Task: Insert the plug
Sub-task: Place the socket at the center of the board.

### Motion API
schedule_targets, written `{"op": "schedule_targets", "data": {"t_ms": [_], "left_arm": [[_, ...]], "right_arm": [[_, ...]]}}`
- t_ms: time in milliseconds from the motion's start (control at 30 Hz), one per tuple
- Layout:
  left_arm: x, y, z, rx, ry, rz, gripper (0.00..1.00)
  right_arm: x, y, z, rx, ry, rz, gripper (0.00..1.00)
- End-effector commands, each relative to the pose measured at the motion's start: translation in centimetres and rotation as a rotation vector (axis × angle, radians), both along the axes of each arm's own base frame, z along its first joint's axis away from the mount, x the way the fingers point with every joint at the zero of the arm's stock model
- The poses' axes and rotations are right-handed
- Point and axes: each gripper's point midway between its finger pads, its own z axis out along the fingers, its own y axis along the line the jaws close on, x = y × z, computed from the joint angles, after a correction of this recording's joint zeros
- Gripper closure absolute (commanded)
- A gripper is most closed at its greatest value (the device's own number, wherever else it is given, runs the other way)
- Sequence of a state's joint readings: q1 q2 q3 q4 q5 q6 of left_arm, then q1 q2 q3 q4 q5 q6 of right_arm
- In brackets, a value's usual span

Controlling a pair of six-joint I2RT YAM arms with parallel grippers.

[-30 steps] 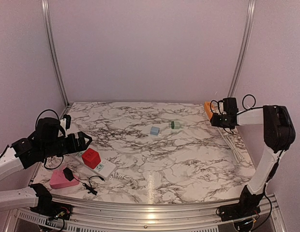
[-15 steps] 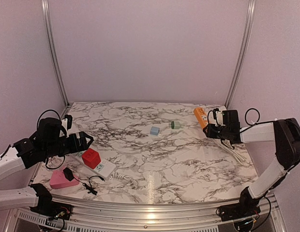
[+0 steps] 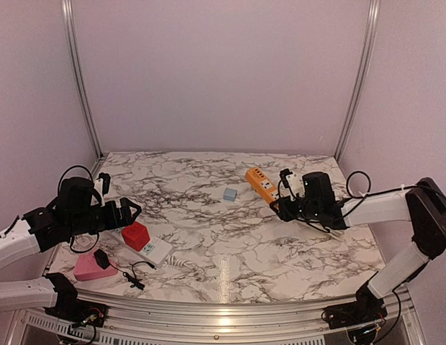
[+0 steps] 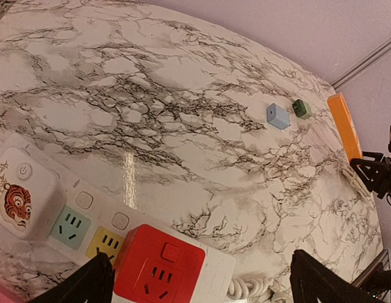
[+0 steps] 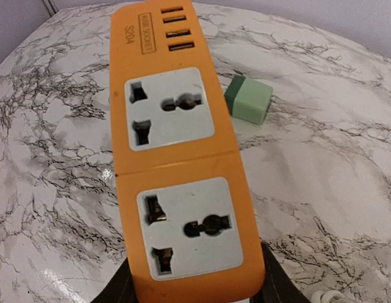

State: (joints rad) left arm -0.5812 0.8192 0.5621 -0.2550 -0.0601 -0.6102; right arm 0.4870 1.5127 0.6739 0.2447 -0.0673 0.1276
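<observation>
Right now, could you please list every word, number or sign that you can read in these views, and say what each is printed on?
"S204": on the orange power strip, near its USB end.
"HUB SOCKET": boxed label beside it on the same strip; the first letter is unclear.
Power sign: on the tiger-printed block at the end of the white power strip.
Characters beside the tiger: too small to read.

Red adapter [image 4: 164, 273] on white strip [image 4: 212, 278]
</observation>
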Motion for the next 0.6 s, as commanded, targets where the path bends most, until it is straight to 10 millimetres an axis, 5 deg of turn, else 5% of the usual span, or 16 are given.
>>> {"op": "schedule_targets", "data": {"t_ms": [0,567], "left_arm": [[0.0,0.2,0.3,-0.014,-0.03,0.006,0.01],[-0.6,0.9,0.2,-0.01,-0.038,0.014,0.01]], "right_arm": [[-0.4,4.4,3.4,0.034,-0.135,0.098,0.77],[-6.7,16.4,-3.6,-0.175,-0.034,0.372,0.74]]}}
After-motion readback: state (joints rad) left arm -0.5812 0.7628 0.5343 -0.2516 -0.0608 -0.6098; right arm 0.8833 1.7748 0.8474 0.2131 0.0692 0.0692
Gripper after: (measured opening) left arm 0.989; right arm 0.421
